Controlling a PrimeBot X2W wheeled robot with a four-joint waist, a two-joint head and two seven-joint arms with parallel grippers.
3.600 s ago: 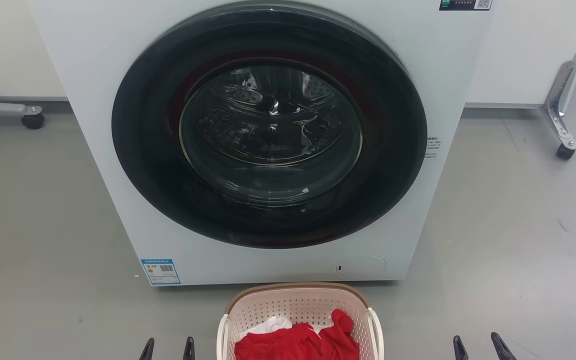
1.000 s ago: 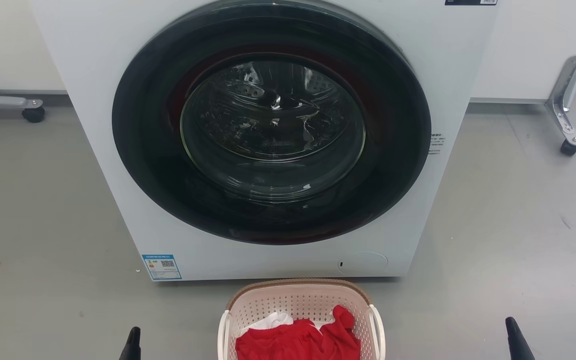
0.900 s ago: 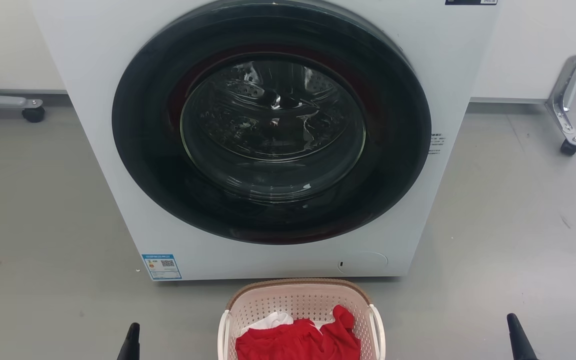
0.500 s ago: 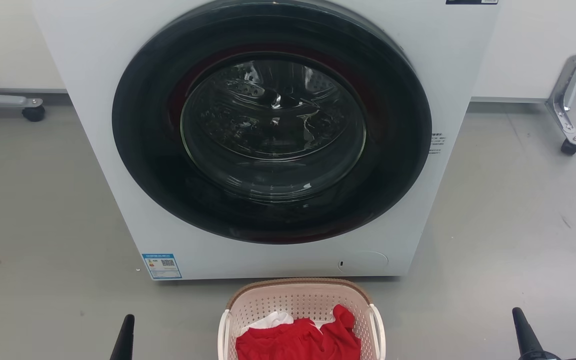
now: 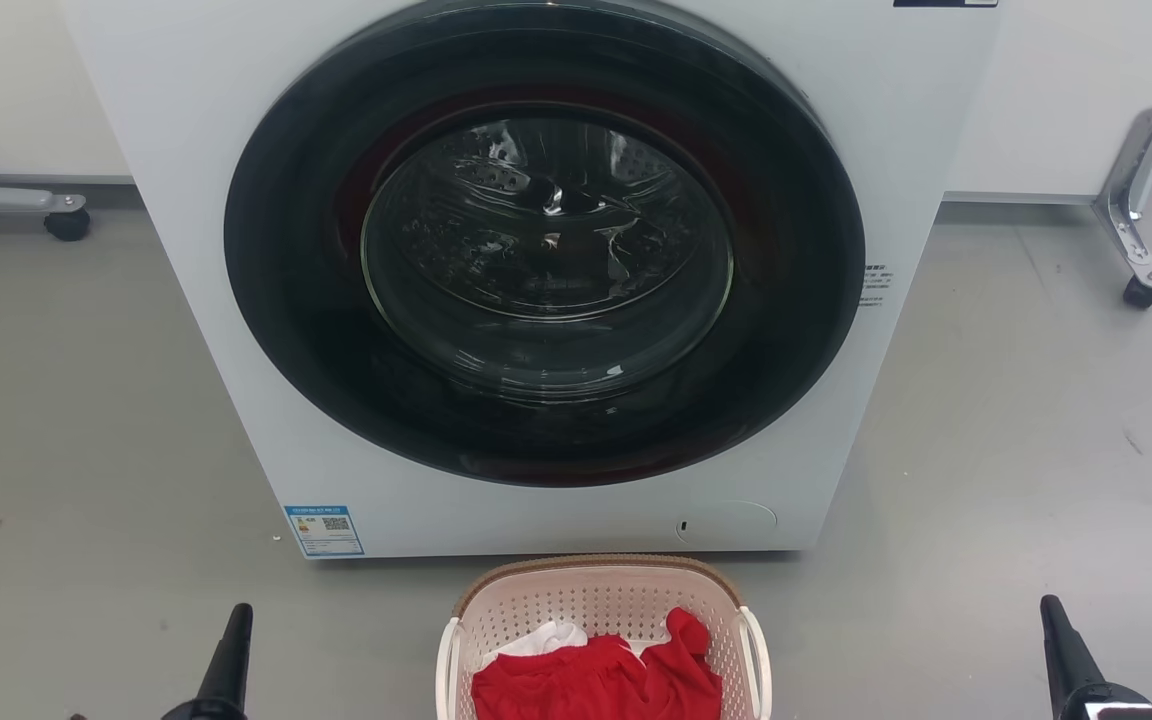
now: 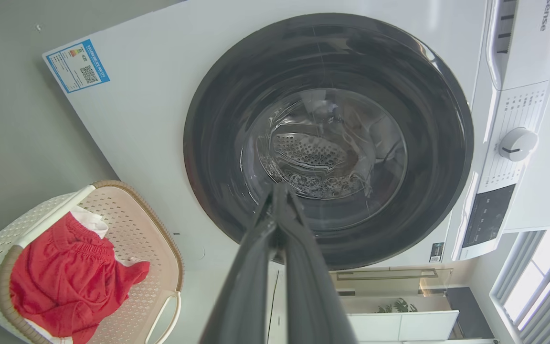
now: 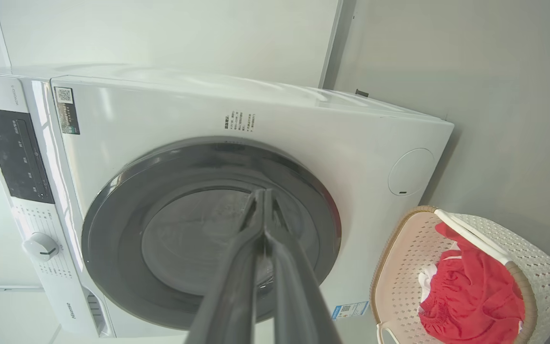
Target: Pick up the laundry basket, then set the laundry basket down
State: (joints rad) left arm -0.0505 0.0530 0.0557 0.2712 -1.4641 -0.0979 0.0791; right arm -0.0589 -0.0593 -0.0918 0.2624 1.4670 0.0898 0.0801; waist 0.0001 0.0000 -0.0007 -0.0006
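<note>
**Obs 1:** Position of the laundry basket (image 5: 596,608)?

**Obs 2:** It stood on the grey floor (image 5: 66,420) just in front of the white washer (image 5: 186,220), below the round dark door (image 5: 546,430), which was closed. Head view: low centre, near end cut off by the bottom edge. Could not tell whether the brown rim touched the washer's base. It was upright, with a white handle (image 5: 758,660) on each side.

**Obs 1:** Contents?

**Obs 2:** A red garment (image 5: 596,685) was heaped inside, with a bit of white cloth (image 5: 548,637) showing at its far left. The garment sat below the rim.

**Obs 1:** Left gripper (image 6: 280,192)?

**Obs 2:** Its fingers were pressed together at the tips with nothing between them. In its wrist view it pointed at the door glass, with the basket off to the lower left. In the head view it rose at the lower left, well apart from the basket.

**Obs 1:** Right gripper (image 7: 261,195)?

**Obs 2:** Same state: fingers drawn together and empty. It was aimed at the door, with the basket at the lower right of its wrist view. In the head view it rose at the lower right, well clear of the basket's right handle. The basket lay between the two grippers, and neither touched it.

**Obs 1:** Anything else noted?

**Obs 2:** A blue label (image 5: 323,530) sat on the washer's lower left corner. A white dial (image 6: 517,143) was on the control panel. A wheeled frame leg (image 5: 1136,270) stood on the floor to the far right
</note>
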